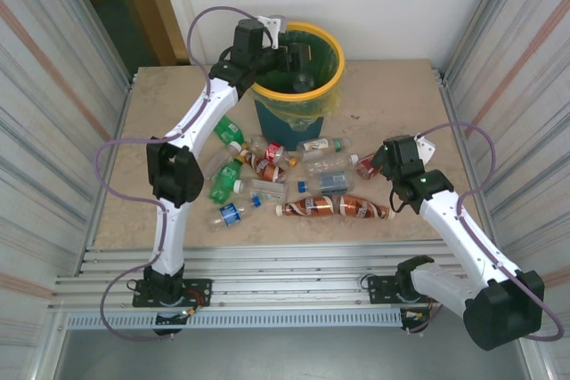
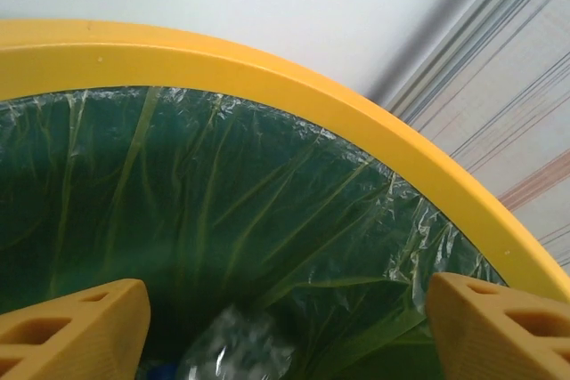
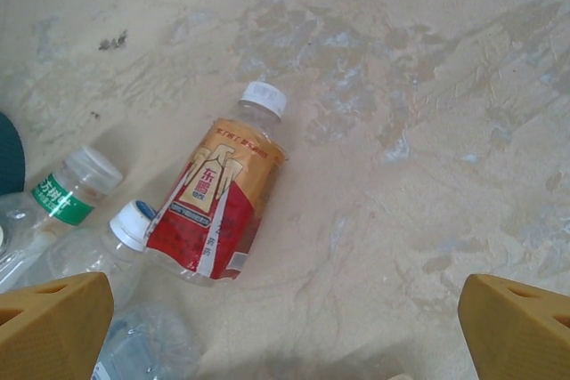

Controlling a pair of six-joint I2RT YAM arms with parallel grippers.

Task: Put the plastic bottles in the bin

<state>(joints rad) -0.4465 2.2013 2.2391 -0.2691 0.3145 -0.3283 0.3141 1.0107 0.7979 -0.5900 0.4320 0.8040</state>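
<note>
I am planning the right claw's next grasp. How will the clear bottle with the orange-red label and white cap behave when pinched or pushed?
The bottle looks empty, so probably light, and its thin wall may dent. Lying on its side on the flat table, it would likely roll if pushed sideways. The glossy label may slip.

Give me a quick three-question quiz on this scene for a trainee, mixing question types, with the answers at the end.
1. True or false: the left end effector hangs over the bin.
2. The red-and-orange-labelled bottle in front of the right end effector has a cap that is: A red, B white, C blue.
3. Fill in: the jaws of both end effectors stand ___.
Key: 1 true; 2 B; 3 open.
</note>
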